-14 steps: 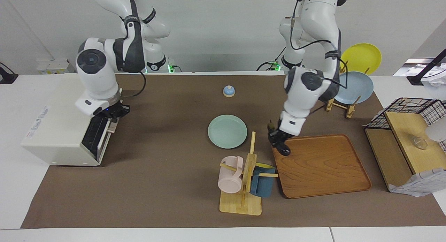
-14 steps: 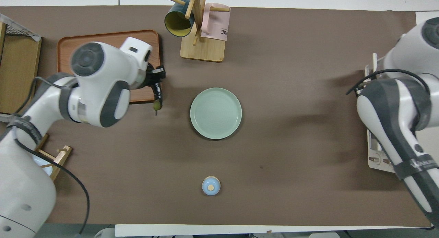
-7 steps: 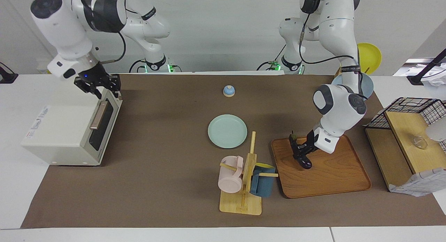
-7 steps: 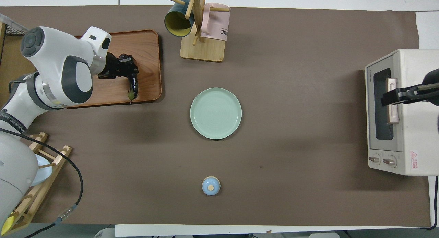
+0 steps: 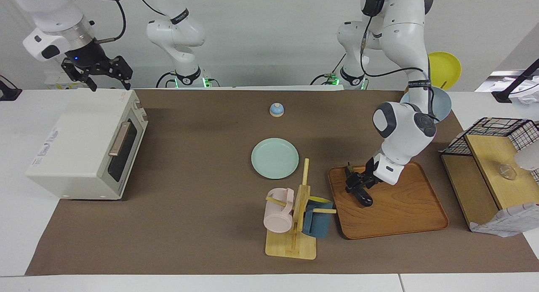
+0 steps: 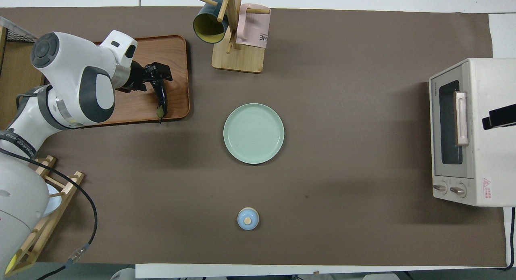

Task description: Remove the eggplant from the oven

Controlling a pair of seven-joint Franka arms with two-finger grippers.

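Note:
The dark eggplant [image 5: 364, 198] is out of the oven, lying on the wooden tray [image 5: 400, 208] just under my open left gripper. In the overhead view the eggplant [image 6: 162, 97] lies on the tray [image 6: 173, 50], below the left gripper [image 6: 156, 76]. The cream oven [image 5: 84, 144] stands at the right arm's end with its dark glass door shut; it also shows in the overhead view [image 6: 471, 130]. My right gripper [image 5: 109, 80] is open and empty, raised above the oven's top; part of it shows in the overhead view [image 6: 499, 116].
A pale green plate [image 5: 274, 158] lies mid-table. A wooden mug stand [image 5: 294, 224] with a pink and a blue mug stands beside the tray. A small blue bell [image 5: 276, 110] sits near the robots. A plate rack [image 5: 425, 107] and a wire basket shelf [image 5: 492, 165] stand at the left arm's end.
The oven door went from open to shut, and the right gripper rose from it to above the oven. The left gripper carried the eggplant from the tray's corner onto the tray.

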